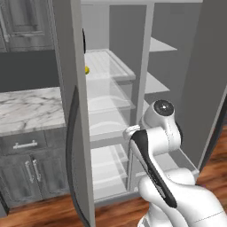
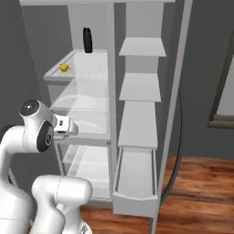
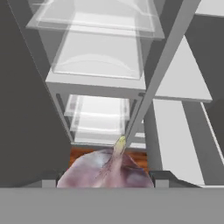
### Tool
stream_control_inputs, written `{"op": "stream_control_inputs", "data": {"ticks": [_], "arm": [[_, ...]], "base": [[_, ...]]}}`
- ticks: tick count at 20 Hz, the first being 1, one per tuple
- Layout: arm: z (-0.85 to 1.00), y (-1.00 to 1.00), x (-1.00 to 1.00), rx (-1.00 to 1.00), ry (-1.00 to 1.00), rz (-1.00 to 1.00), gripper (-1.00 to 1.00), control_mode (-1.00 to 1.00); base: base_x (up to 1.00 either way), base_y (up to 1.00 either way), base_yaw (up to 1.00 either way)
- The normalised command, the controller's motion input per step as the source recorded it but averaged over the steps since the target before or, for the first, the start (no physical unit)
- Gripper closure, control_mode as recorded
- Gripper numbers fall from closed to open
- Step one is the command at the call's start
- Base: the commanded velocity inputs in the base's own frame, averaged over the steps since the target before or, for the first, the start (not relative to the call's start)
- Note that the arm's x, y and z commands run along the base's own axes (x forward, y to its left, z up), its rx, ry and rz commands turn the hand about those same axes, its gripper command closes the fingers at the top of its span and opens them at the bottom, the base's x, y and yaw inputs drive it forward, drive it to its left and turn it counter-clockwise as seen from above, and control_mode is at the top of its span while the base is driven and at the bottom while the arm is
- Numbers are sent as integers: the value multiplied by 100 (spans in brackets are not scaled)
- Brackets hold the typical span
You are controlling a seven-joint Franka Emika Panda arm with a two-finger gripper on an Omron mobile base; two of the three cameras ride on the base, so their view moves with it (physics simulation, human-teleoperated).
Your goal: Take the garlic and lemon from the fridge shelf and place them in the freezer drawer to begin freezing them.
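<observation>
Wooden floor (image 2: 201, 176) is seen at the bottom of both base views, under a tall open fridge (image 2: 114, 91). A marble counter (image 1: 29, 108) with grey cabinets is seen at the left of the left base view.

Near the top of the fridge, the fridge shelf (image 2: 87, 66) is seen, wide and white with thin ribs. The lemon (image 2: 64, 67) is seen on it, near its left front edge in the right base view. In the left base view the lemon (image 1: 87, 70) is partly hidden by the door edge. A dark bottle (image 2: 87, 40) is seen standing at the back of the same shelf.

The freezer drawer (image 2: 135, 183) is seen pulled out at the bottom middle of the right base view.

The gripper (image 3: 107, 177) is seen at the bottom of the hand view. The garlic (image 3: 107, 170) is held between the two dark fingers (image 3: 164, 177), which are partly closed on its sides. Its stem is seen pointing up toward the middle of the frame. In the right base view the hand is seen at the middle left, in front of the clear bins (image 2: 89, 123), well apart from the freezer drawer.
</observation>
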Motion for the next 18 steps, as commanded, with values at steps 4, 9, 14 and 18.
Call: {"op": "stream_control_inputs", "data": {"ticks": [4, 9, 14, 18], "arm": [[0, 0, 0, 0, 0, 0, 100, 100], [0, 0, 0, 0, 0, 0, 100, 100], [-24, -50, 4, 7, 0, -6, 100, -100], [-47, -96, 25, 12, 7, -17, 100, -100]], "base": [[0, -17, -18], [-10, -13, -5], [-7, -16, -1], [0, 0, 0]]}}
